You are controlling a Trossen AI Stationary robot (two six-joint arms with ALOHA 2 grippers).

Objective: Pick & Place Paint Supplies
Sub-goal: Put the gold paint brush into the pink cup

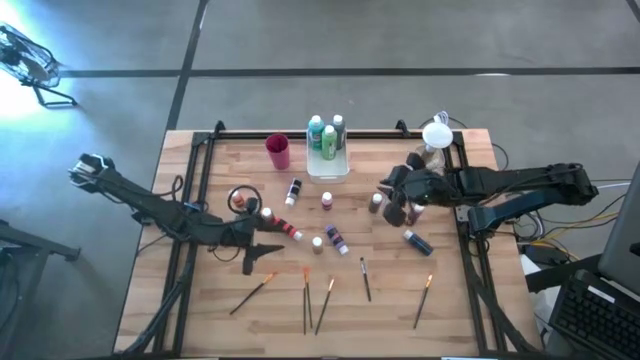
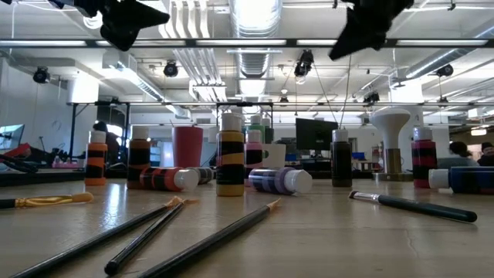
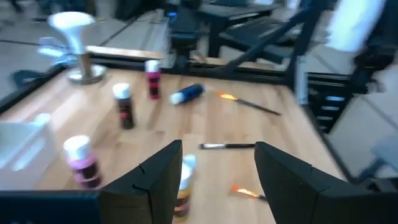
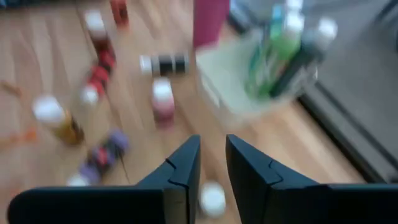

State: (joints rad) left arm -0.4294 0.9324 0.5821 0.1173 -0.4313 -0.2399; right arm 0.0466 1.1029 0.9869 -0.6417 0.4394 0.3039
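Most of the job is left for you. Low in the frame, six paintbrushes (image 1: 307,293) lie loose on the table (image 1: 200,300). At middle left, your left gripper (image 1: 268,240) hangs released, grasping nothing, above a red bottle (image 1: 286,229). Near the middle, small bottles (image 1: 336,239) sit scattered. At upper middle, three green bottles (image 1: 324,134) already stand in the white tray (image 1: 329,171). At middle right, your right gripper (image 1: 388,188) hangs with fingers a little apart and empty, near a dark bottle (image 1: 377,201).

Motion blur smears the white-capped green bottles in the translucent white tray (image 4: 233,93); the long dark-handled paintbrushes (image 2: 201,247) run off the low view's bottom edge
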